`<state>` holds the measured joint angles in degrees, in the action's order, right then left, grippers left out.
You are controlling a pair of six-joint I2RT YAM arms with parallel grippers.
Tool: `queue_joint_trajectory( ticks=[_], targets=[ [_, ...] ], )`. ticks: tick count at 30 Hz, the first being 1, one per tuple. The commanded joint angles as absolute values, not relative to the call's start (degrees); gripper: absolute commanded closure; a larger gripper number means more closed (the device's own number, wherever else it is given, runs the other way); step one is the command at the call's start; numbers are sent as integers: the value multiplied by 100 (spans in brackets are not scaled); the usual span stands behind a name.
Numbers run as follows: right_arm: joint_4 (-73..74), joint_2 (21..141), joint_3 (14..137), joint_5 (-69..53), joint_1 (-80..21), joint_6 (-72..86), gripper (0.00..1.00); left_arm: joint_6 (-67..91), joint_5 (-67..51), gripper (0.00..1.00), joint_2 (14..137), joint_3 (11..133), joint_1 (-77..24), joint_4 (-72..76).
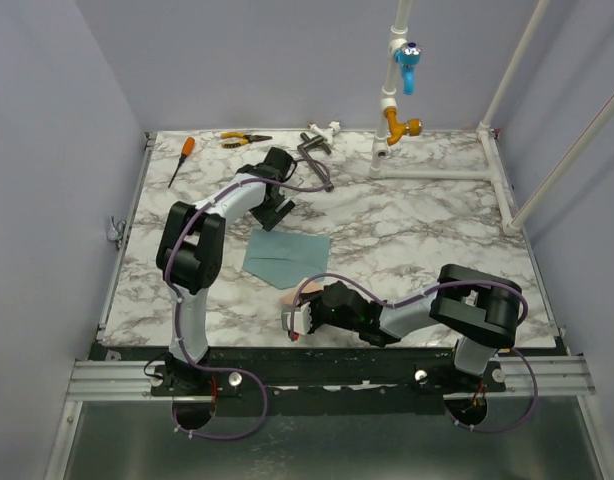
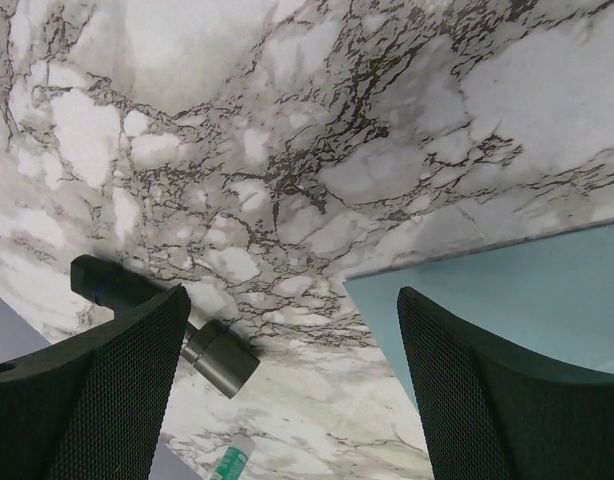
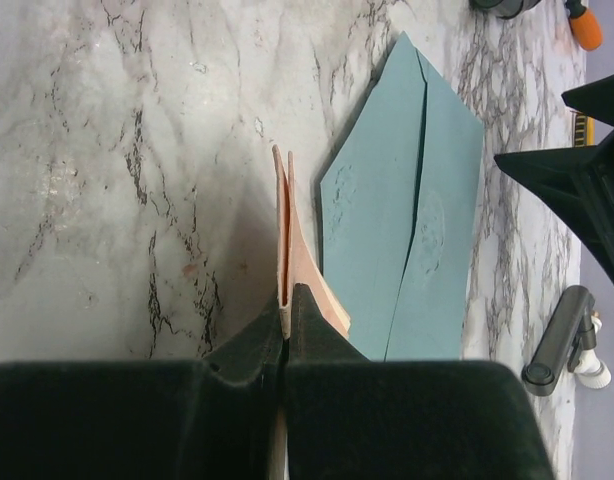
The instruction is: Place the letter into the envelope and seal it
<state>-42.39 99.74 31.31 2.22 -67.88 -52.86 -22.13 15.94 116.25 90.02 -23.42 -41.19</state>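
The teal-blue envelope [image 1: 285, 256] lies flat on the marble table with its flap open; it also shows in the right wrist view [image 3: 407, 230] and the left wrist view [image 2: 527, 290]. My right gripper [image 1: 299, 318] is shut on the peach letter [image 3: 292, 250], which is held on edge and bent, just in front of the envelope's near edge. My left gripper [image 1: 275, 212] is open and empty, just behind the envelope's far left corner, its fingers [image 2: 467, 390] wide apart above the table.
A metal clamp tool [image 1: 315, 152], pliers [image 1: 243, 140] and an orange-handled screwdriver [image 1: 181, 158] lie at the back. A white pipe frame with a blue valve [image 1: 407, 62] stands at the back right. A grey cylinder [image 2: 212, 350] lies near the left gripper.
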Motion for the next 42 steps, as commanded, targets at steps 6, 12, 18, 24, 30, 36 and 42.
queue_joint_trajectory(
  ticks=[6,12,18,24,30,36,42],
  targets=[
    [-4527,9990,3201,72,-6764,-5131,99,-2439,2046,15,11746,8982,-2325,-4017],
    [-3725,9793,3665,-1239,-6462,-4839,99,-2280,1881,9,11451,8490,-2427,-4293],
    [-3696,10089,3742,-957,-6393,-5077,99,-2159,2006,9,11213,7929,-2724,-4571],
    [-3928,9834,3440,-1119,-6234,-4441,99,-2250,349,9,10043,7422,-2465,-4480],
    [-4246,9888,3316,-1091,-6091,-3990,99,-3089,-1017,9,8584,6695,-2443,-4064],
    [-4833,9984,3002,-772,-6092,-3842,99,-4744,-2490,11,7480,5084,-2365,-3535],
    [-4616,9736,3019,-724,-6091,-3279,100,-5643,-2340,18,6818,5153,-2182,-4918]
  ],
)
